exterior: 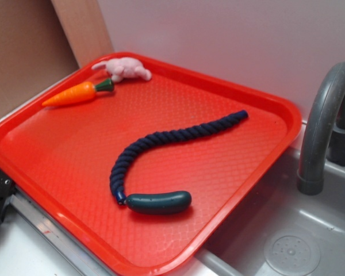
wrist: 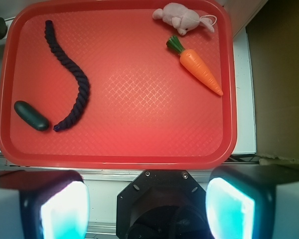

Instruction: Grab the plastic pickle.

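The plastic pickle (exterior: 158,202) (wrist: 31,115) lies flat on the red tray (exterior: 57,149) (wrist: 139,109) near one short rim, with bare tray between it and that rim; 1 end sits just beside the tip of the dark-blue rope (exterior: 167,144) (wrist: 70,74), touching or nearly so; the tray's middle is open and textured; the orange carrot (exterior: 77,93) (wrist: 199,69) and the pink plush animal (exterior: 125,69) (wrist: 182,19) lie well apart from the pickle, near the far corner; the tray rests on a pale counter beside a grey sink (exterior: 287,241) with a curved grey faucet (exterior: 322,126), a plain wall behind; in the wrist view the gripper (wrist: 147,206) hangs beyond the tray's near rim, its 2 fingers (wrist: 65,209) spread wide and holding nothing, their tips cut off by the frame.
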`<state>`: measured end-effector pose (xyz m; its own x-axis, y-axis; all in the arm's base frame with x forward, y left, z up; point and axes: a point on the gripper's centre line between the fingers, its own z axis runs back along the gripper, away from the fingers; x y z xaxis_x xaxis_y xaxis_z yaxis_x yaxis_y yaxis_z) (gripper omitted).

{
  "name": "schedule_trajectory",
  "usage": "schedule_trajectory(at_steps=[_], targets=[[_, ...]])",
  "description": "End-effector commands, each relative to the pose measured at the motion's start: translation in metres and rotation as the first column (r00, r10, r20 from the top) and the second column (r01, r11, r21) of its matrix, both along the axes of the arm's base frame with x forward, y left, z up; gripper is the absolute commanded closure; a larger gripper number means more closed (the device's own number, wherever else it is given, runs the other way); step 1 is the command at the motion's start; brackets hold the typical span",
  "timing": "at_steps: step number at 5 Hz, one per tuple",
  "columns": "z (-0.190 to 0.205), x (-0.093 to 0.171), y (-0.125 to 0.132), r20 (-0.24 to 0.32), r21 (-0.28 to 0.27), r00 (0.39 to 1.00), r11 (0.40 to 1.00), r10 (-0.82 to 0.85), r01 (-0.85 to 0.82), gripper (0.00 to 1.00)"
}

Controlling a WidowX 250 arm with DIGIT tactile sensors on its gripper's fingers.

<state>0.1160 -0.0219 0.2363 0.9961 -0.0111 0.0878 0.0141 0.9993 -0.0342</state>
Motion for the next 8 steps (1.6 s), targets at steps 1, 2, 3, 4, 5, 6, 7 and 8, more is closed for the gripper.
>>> schedule_trajectory(at_steps=[1,2,3,4,5,6,7,8], targets=[[0.0,0.0,0.0,0.0,0.0,1.0,1.0,0.0,0.0,0.0],[-0.007,0.009,-0.006,-0.003,0.005,0.994,0.994,-0.112,0.112,0.0],[-0.012,0.018,-0.016,0.015,-0.005,0.96,0.96,-0.278,0.278,0.0],[-0.02,0.03,-0.042,0.091,0.008,0.858,0.862,-0.506,0.508,0.0],[-0.03,0.031,-0.072,0.1,0.018,0.705,0.709,-0.703,0.705,0.0],[-0.035,0.027,-0.079,0.147,-0.002,0.508,0.513,-0.849,0.858,0.0],[-0.044,0.031,-0.087,0.148,0.003,0.441,0.446,-0.885,0.895,0.0],[-0.05,0.034,-0.094,0.124,-0.004,0.453,0.456,-0.883,0.89,0.0]])
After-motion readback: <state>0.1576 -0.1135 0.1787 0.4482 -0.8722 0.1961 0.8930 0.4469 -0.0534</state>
